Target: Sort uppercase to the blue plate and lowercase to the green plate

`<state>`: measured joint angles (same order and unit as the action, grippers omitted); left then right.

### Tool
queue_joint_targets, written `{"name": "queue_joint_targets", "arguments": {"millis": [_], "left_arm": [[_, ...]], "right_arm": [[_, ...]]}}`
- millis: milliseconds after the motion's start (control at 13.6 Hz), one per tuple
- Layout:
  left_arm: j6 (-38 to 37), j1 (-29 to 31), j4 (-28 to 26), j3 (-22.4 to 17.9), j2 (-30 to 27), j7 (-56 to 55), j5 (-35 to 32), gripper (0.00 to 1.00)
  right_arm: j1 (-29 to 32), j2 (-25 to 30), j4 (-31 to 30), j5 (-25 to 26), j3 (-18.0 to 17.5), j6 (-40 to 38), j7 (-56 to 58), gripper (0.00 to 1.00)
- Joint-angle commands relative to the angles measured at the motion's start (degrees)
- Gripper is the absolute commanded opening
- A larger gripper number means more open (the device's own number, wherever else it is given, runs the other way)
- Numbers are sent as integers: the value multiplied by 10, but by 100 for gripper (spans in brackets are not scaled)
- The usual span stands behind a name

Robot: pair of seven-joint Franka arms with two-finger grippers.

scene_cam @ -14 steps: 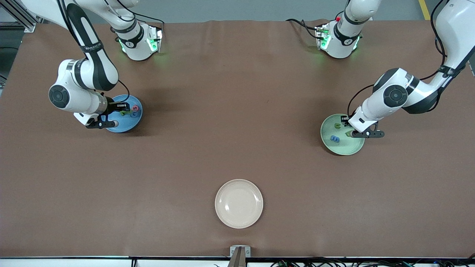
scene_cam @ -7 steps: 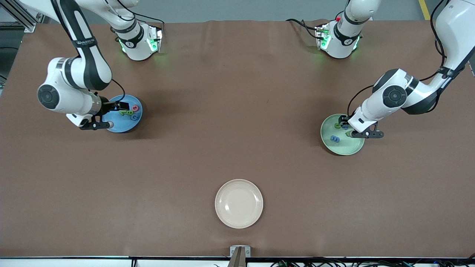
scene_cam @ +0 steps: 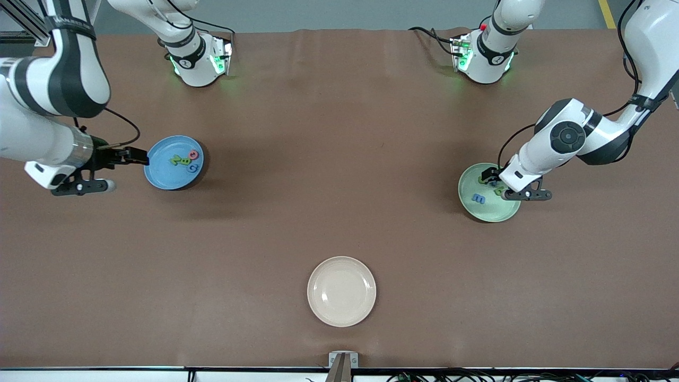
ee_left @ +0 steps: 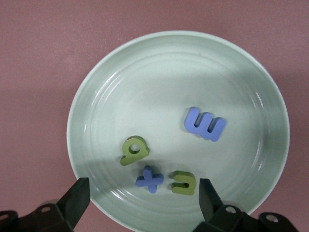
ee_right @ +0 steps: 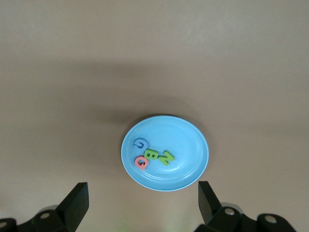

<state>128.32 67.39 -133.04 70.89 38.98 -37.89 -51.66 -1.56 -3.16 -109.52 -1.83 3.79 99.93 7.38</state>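
The blue plate (scene_cam: 164,178) holds the uppercase letters: a green N (ee_right: 166,157), a green B (ee_right: 151,154), a blue G (ee_right: 140,144) and a pink-red Q (ee_right: 142,163). My right gripper (scene_cam: 135,157) is open and empty, raised over the bare table beside the blue plate (ee_right: 186,145), toward the right arm's end. The green plate (scene_cam: 490,209) holds the lowercase letters: a blue m (ee_left: 205,124), a green b (ee_left: 134,151), a blue t (ee_left: 149,179) and a green u (ee_left: 183,182). My left gripper (scene_cam: 494,183) hangs open just above the t and u, holding nothing.
A cream plate (scene_cam: 341,291) with nothing in it sits near the front edge, midway along the table. The brown table cover (scene_cam: 339,159) stretches between the two coloured plates.
Both grippers have opened. The right arm has drawn back and up from over the blue plate toward its end of the table. The left gripper stays over the green plate.
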Motion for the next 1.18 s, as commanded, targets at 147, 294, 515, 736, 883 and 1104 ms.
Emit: {"name": "queue_joint_targets", "arguments": {"millis": [147, 294, 515, 736, 883, 1104], "left_arm": [[2, 1, 8, 5, -4, -1, -3, 99], [2, 1, 9, 4, -3, 2, -2, 99], [2, -14, 17, 5, -17, 12, 43, 99], [10, -17, 23, 1, -95, 134, 194, 99], [25, -17, 16, -1, -162, 222, 295, 99], [34, -17, -5, -5, -262, 343, 434, 99]], "right_arm": [[31, -23, 136, 19, -11, -93, -3, 100], [42, -42, 166, 18, -11, -92, 0, 100], [45, -60, 204, 19, -11, -96, -2, 100], [40, -63, 218, 20, -11, -92, 0, 100], [40, -68, 243, 15, -13, -94, 3, 100], [33, -65, 271, 11, -15, -97, 3, 100]]}}
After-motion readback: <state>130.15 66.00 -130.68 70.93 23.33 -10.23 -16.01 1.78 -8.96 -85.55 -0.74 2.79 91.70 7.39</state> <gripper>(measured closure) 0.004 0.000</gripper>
